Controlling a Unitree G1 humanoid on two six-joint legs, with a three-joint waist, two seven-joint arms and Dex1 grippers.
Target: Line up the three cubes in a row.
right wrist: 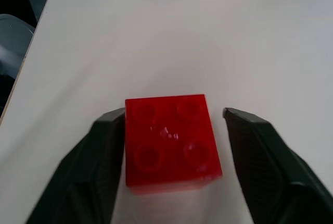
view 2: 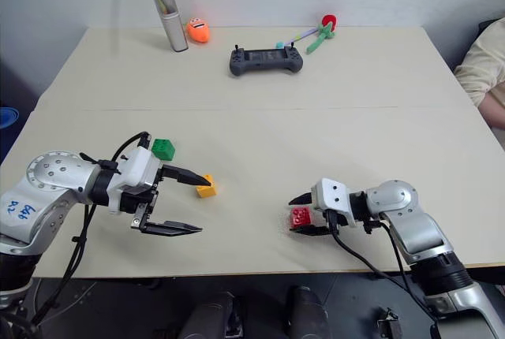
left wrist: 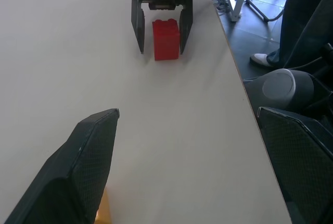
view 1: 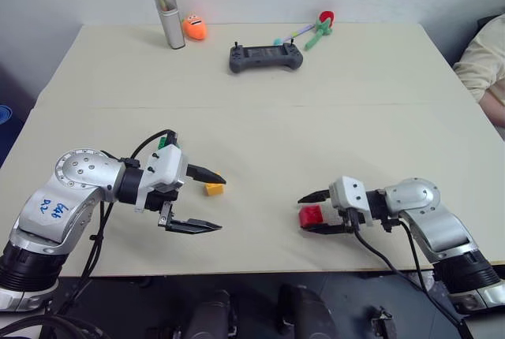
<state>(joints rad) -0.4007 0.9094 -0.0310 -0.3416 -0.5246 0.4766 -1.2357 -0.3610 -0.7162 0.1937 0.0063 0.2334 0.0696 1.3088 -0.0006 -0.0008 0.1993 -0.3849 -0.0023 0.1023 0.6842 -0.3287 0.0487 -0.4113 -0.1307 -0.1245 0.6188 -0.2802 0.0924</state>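
From the head views, my left gripper (view 2: 185,202) hangs wide open with the yellow cube (view 2: 207,189) just past its upper finger and the green cube (view 2: 164,149) near behind it, so those two already sit close enough to start a row, with bare table (view 2: 316,118) beyond. Left wrist view shows my right gripper (left wrist: 161,35) straddling the red cube (left wrist: 166,39) near the table's front edge. Right wrist view shows my fingers (right wrist: 86,172) parted, one touching the cube, the other apart, so I judge it set down, well apart from the others.
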